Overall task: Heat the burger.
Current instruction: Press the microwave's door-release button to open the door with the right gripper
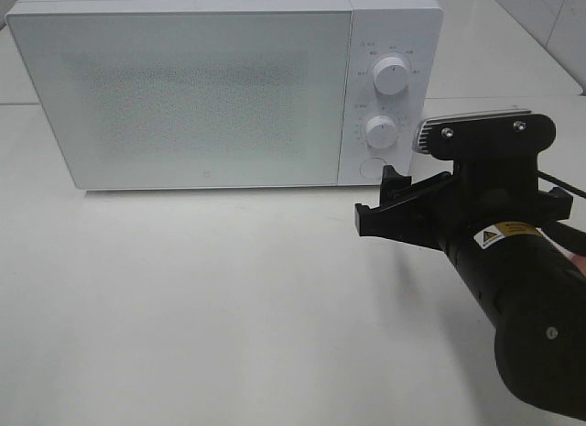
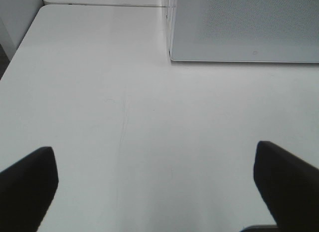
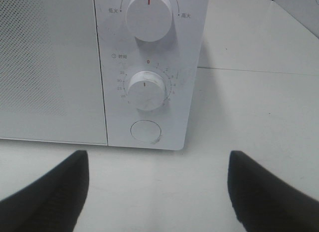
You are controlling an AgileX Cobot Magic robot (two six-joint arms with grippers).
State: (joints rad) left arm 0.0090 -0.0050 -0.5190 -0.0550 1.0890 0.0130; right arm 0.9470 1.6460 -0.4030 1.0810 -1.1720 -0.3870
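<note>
White microwave (image 1: 201,96) sits at the back of a white table (image 1: 183,307), its frosted door (image 1: 183,87) closed. On the microwave's control panel, beside the door, an upper knob (image 1: 393,73), a lower knob (image 1: 380,130) & a round btn (image 1: 371,167) are stacked top to bottom. Black right gripper (image 1: 377,202) hovers just in front of that panel, near the btn. Its fingers (image 3: 45,192) are spread wide apart w/ nothing between them. Its wrist cam sees the lower knob & btn straight ahead. Left gripper (image 2: 157,187) is in front of the microwave's far door-side corner, over bare table, also spread wide, holding nothing. Burger isn't visible in any view. Can't tell where it is, since the door can't be seen through.
</note>
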